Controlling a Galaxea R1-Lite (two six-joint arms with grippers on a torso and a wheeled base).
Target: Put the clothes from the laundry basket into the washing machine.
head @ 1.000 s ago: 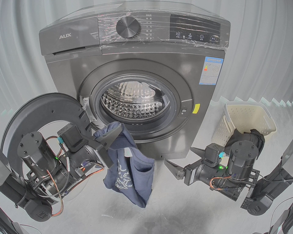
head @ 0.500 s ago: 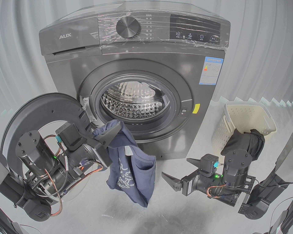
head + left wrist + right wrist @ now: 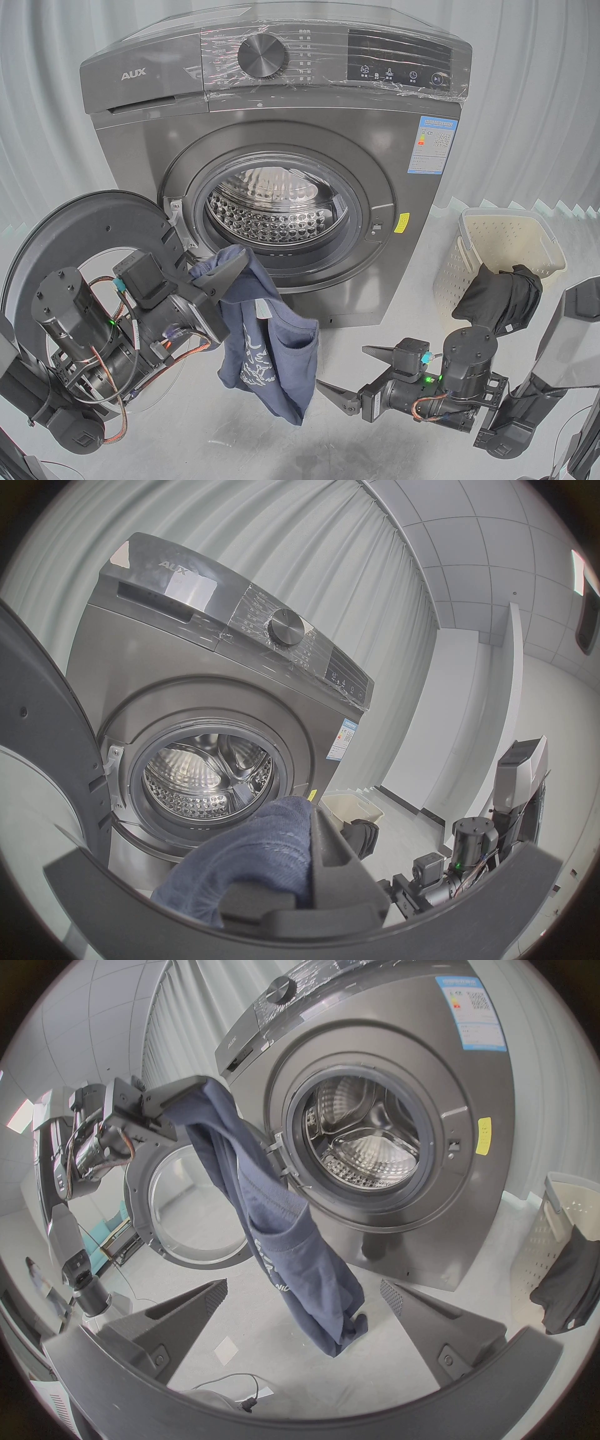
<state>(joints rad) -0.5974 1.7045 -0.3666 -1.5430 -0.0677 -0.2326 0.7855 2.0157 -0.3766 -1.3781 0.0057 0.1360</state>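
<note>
Left gripper (image 3: pixel 228 273) clamped on the top end of a navy cotton T-shirt (image 3: pixel 275 350), just in front of the lower left rim of the grey washing machine's round steel drum opening (image 3: pixel 275 206). Shirt's long axis is vertical. Drum lies up and behind the claw. Right gripper (image 3: pixel 342 367), jaws apart and empty, sits low beside the hem, so it is the nearer arm to lift the tail.

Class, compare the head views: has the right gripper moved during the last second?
Yes. The right gripper has moved down and left, away from the laundry basket, toward the shirt's hem.
</note>
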